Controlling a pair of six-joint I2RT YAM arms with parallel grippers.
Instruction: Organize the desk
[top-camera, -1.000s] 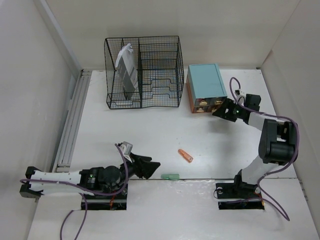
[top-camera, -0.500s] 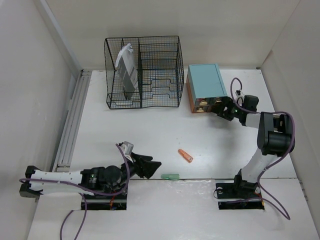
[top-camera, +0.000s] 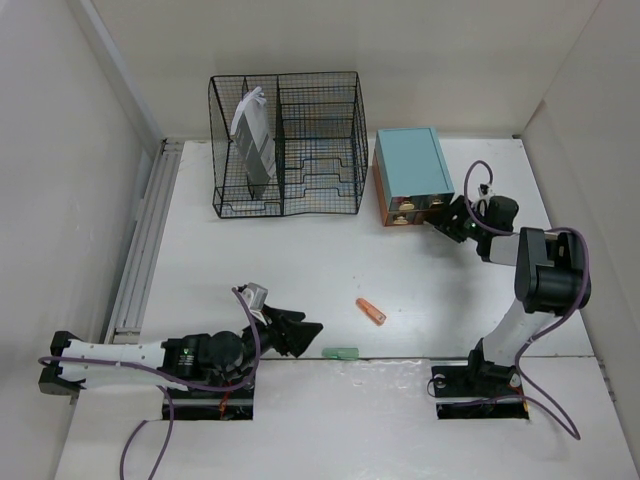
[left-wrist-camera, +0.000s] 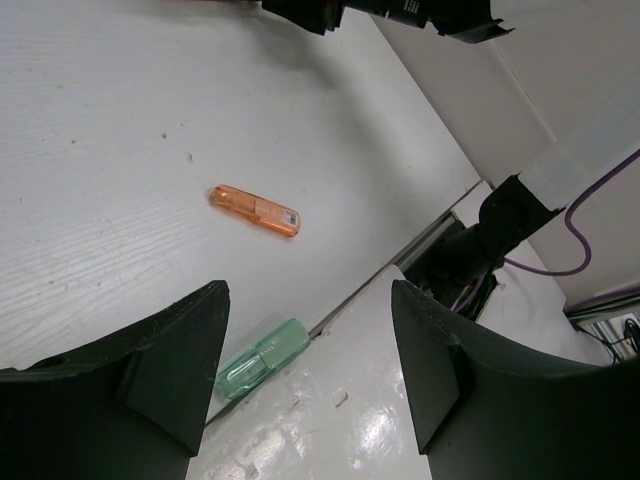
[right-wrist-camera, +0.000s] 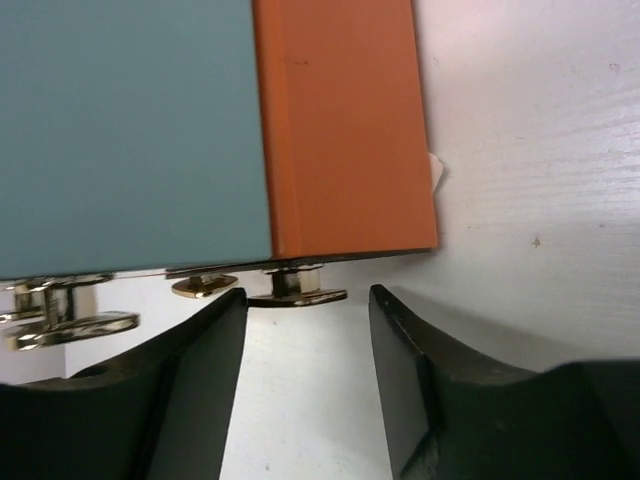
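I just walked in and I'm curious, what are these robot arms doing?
The right gripper, open, is at the front of the teal-topped drawer box, its fingers either side of a brass handle. The left gripper hangs open over the desk, near an orange stick and a green stick.

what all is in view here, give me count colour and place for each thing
desk: one, white, walled on three sides
wire rack: one, black, far left-centre of the desk
packet: one, grey and white, leaning in the rack's left compartment
drawer box: one, teal top, orange sides, brass handles, right of the rack
orange stick: one, mid desk, nearer the arms
green stick: one, at the desk's near edge
left fingers: two, black, apart, low above the near edge
right fingers: two, black, apart, at a drawer handle
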